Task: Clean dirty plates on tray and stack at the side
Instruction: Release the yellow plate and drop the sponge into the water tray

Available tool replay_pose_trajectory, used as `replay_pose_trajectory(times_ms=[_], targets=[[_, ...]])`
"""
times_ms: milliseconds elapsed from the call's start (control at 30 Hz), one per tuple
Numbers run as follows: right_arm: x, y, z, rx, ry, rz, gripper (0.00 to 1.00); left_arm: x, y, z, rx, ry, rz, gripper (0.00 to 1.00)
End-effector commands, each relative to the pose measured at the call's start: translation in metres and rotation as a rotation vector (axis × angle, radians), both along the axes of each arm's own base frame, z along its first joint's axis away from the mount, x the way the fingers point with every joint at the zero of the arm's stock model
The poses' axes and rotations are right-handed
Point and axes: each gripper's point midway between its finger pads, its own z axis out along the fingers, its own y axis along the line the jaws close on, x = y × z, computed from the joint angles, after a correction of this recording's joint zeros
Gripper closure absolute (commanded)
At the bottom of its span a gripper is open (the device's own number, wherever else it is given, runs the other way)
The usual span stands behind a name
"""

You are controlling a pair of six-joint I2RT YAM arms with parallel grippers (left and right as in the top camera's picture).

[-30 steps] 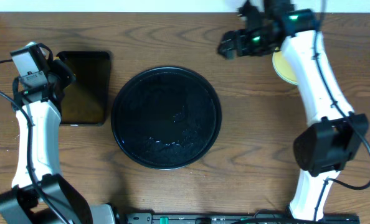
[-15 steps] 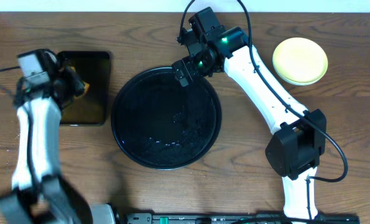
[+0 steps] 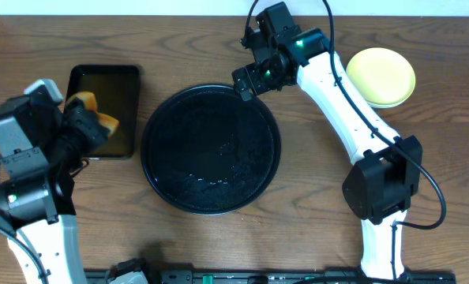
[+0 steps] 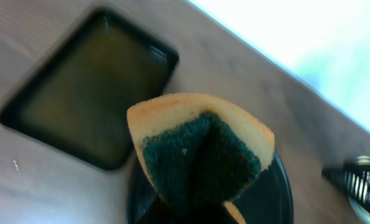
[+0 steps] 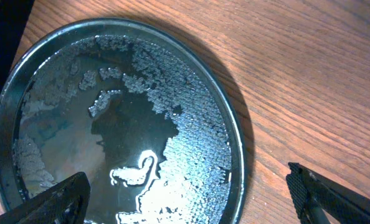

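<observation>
You are looking down on a brown wooden table with a strong, wavy grain [image 3: 313, 205], which fills nearly the whole overhead view. Along its far edge runs a narrow white strip [image 3: 140, 6]; you cannot tell whether that is a wall or something else beyond the table. In the left wrist view, past the table's edge, you see a bright, washed-out pale area [image 4: 309, 43]. A black bar with fittings [image 3: 298, 278] lines the near edge. The light is even and the shadows soft.
</observation>
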Motion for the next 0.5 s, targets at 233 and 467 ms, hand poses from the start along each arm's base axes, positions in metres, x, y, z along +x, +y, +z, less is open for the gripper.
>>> replay_pose_trajectory(times_ms=[233,467], targets=[[0.001,-0.004,0.002,-0.004,-0.001,-0.001,0.01,0.021,-0.030,-0.085,-0.055,0.282,-0.106,0.93],[-0.007,-0.008,-0.002,-0.021,0.033,-0.001,0.01,0.087,0.067,-0.095,0.210,0.169,0.231,0.92]])
